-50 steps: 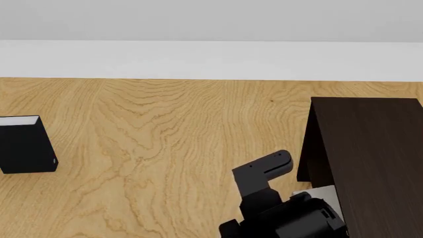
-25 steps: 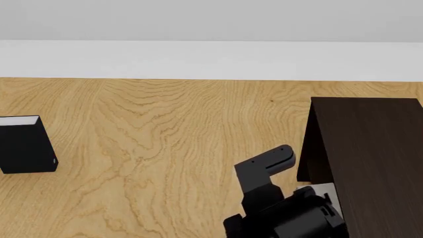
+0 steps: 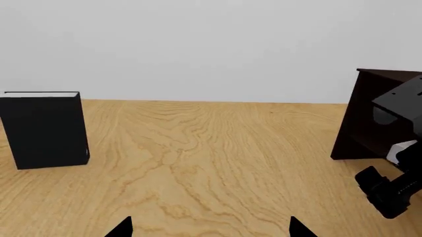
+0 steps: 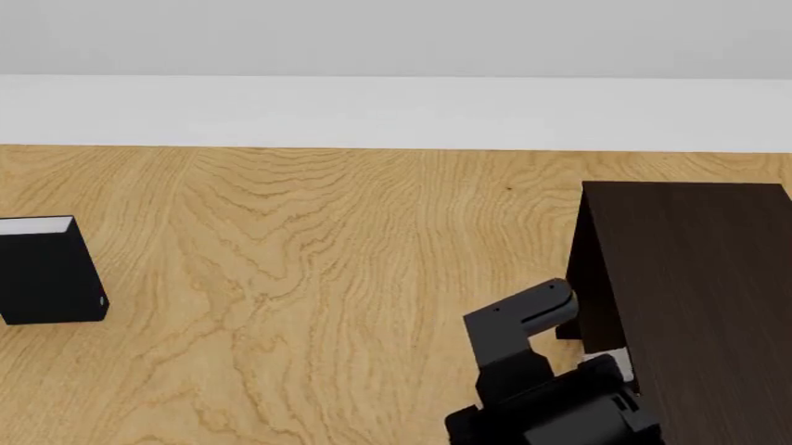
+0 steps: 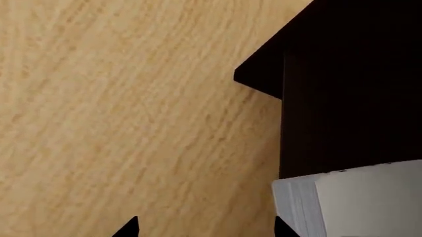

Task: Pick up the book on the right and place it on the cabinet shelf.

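Over the last second your right arm has slid to the right and a little nearer the cabinet: its black bracket, which stood clear of the dark side panel, now touches or overlaps that panel's near edge in the head view. The grey book has gone with it, and less of it shows; only a pale sliver peeks out between the arm and the cabinet. In my judgement you are in the insertion step, with the book at the cabinet's mouth but not yet resting on the shelf.

In the right wrist view the book fills the lower corner, its white page edges turned toward the bare tabletop and its plain cover toward the cabinet's dark interior. Its long axis cannot be read; too little of it shows.

Only the dark tips of the right jaws show; the book's place tight against the wrist camera suggests they hold it, but the pictures do not prove it. Your left jaws' dark tips show wide apart with nothing between them, facing the black book standing far left.
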